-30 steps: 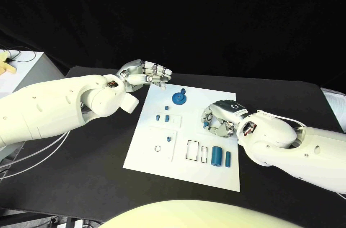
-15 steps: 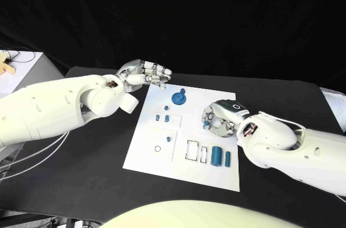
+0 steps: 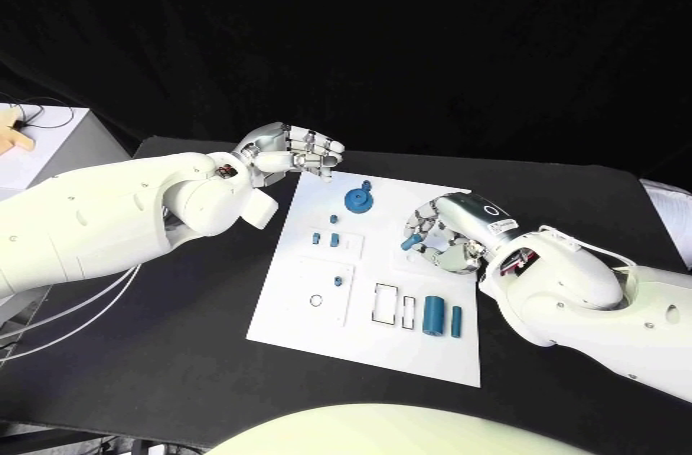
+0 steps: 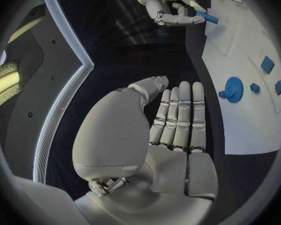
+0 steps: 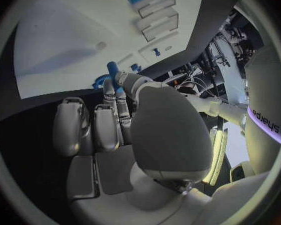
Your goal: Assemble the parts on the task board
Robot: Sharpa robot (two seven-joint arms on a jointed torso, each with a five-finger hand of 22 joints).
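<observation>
Fingertips: our right hand point(image 3: 450, 237) pinches a small blue cylindrical peg point(image 3: 411, 242) between thumb and a finger; its other fingers curl beside it.
Peg position: we hold it lifted over the right side of the white rectangular task board point(image 3: 310, 315), pointing toward the board's middle; the left wrist view shows the same blue peg point(image 4: 207, 18) jutting from the fingertips.
Left hand: our left hand point(image 3: 297, 150) hovers past the board's far-left corner, fingers straight and close together, grasping nothing.
Board parts: a blue toothed gear point(image 3: 358, 196) sits near the far edge, two small blue blocks point(image 3: 325, 237) lie below it, a small blue stud point(image 3: 339, 275) stands mid-board, and two upright blue bars point(image 3: 444, 314) rest near the right edge beside an open rectangular slot point(image 3: 385, 302).
Step in hand, as we judge it: carrying the peg to its seat.
Doing it well: we should keep the pinch firm, square the peg to its hole before lowering, and descend slowly so it does not jam or skid on the plate.
</observation>
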